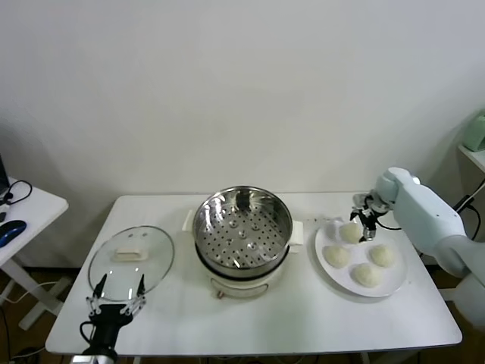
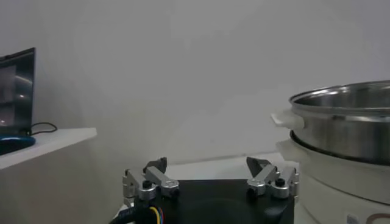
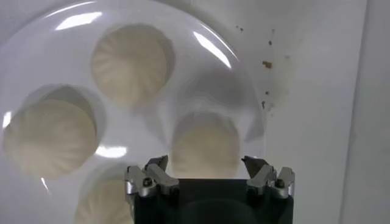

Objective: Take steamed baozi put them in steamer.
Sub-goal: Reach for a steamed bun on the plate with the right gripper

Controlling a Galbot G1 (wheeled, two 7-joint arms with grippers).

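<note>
Head view, lower left: the left gripper (image 1: 115, 302) hangs parked with jaws spread, empty, at the table's (image 1: 303, 318) front edge beside the glass lid (image 1: 131, 260). Centre, the steamer (image 1: 242, 227) stands empty. Right of centre, the right gripper (image 1: 367, 221), wide open (holding nothing), hovers over four steamed baozi (image 1: 351, 232) on the white plate (image 1: 394, 284).
</note>
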